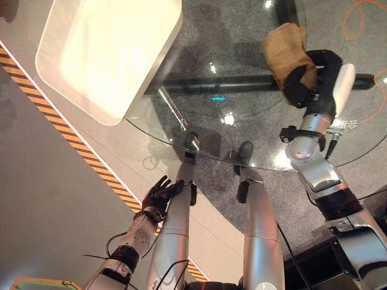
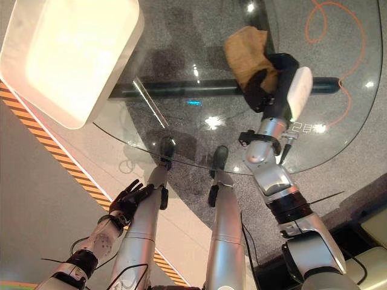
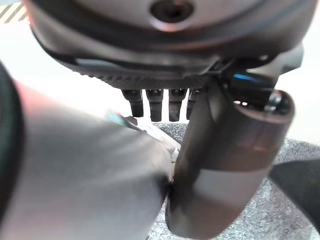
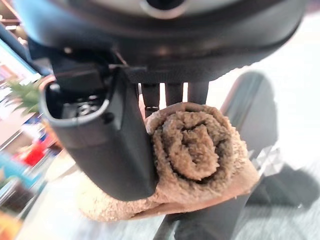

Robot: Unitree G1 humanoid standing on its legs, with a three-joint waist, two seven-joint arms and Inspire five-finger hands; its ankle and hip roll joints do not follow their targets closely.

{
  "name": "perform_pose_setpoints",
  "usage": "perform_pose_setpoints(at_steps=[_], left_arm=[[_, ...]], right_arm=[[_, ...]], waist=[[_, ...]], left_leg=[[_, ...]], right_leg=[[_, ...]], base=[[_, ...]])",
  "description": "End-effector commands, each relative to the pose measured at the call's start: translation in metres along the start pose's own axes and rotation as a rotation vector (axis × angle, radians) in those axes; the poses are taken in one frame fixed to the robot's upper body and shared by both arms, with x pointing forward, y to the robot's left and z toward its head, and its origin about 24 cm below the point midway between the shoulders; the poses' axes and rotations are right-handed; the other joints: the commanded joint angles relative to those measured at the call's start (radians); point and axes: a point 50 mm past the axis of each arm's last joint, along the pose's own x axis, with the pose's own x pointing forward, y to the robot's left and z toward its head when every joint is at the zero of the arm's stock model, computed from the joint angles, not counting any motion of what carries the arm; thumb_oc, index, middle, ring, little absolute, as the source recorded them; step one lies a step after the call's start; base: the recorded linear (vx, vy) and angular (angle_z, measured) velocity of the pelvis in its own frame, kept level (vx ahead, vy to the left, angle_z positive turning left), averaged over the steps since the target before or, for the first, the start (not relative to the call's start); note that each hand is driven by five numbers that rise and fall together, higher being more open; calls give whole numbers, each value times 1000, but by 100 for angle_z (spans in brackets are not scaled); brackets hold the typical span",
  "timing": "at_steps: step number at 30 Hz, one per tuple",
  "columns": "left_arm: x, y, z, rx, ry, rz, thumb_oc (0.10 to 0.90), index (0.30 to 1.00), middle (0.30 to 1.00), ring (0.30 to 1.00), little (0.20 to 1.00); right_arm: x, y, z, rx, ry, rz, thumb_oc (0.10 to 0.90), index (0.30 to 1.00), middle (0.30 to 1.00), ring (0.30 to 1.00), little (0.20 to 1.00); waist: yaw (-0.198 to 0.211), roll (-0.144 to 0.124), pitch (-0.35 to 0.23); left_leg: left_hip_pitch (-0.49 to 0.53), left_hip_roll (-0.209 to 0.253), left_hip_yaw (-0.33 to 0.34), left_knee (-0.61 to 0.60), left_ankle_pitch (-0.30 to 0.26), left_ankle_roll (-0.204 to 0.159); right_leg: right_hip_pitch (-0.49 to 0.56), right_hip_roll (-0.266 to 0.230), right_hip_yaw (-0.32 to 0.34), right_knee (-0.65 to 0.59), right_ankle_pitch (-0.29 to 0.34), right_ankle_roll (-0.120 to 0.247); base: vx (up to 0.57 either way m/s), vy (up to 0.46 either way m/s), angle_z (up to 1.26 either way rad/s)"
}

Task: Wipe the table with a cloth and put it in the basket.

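A rolled brown cloth (image 1: 283, 43) is gripped in my right hand (image 1: 309, 81), which hovers over the right part of the round glass table (image 1: 242, 142). In the right wrist view the thumb (image 4: 115, 145) and fingers curl round the cloth roll (image 4: 195, 150), and a loose end hangs below it. The white basket (image 1: 154, 66) stands at the far left, partly over the table's edge. My left hand (image 1: 160, 193) hangs low beside the table's near rim, fingers relaxed and holding nothing.
A dark bar (image 1: 217, 84) runs under the glass. Black-and-yellow striped tape (image 1: 60, 127) crosses the floor on the left. An orange cable (image 1: 357, 18) loops on the floor at the far right.
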Motion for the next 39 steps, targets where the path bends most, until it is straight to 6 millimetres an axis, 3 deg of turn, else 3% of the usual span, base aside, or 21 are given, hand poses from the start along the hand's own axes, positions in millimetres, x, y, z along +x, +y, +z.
perform_pose_setpoints(at_steps=[1,11,17,25,39], left_arm=[[-28,24,-56,-36,128,50,800,900,900,900,900],[-27,21,-53,-44,118,45,800,900,900,900,900],[-26,20,-52,-51,119,39,800,900,900,900,900],[-25,15,-53,-56,121,33,800,900,900,900,900],[-25,15,-55,-56,130,31,800,900,900,900,900]], right_arm=[[19,-47,10,8,-98,-279,100,300,300,300,200],[20,-78,0,113,-54,-646,100,300,300,300,200],[21,-81,6,125,-102,-668,100,300,300,300,200],[19,-66,23,169,-169,-525,100,300,300,300,200],[-4,-13,43,106,-269,2,100,300,300,300,200]], waist=[[9,26,-21],[1,38,-21],[0,45,-21],[2,46,-21],[11,44,-21]], left_leg=[[-12,-29,93,114,-140,42],[-7,-30,97,108,-145,41],[-8,-31,96,106,-142,41],[-3,-33,93,95,-135,38],[-10,-37,96,96,-128,36]], right_leg=[[5,69,-7,-165,149,30],[12,69,2,-182,152,32],[11,69,6,-184,155,32],[19,69,4,-192,153,30],[11,64,-10,-178,141,26]], base=[[-9,-19,-6],[-4,0,-2],[-3,2,-2],[0,0,0],[0,0,0]])
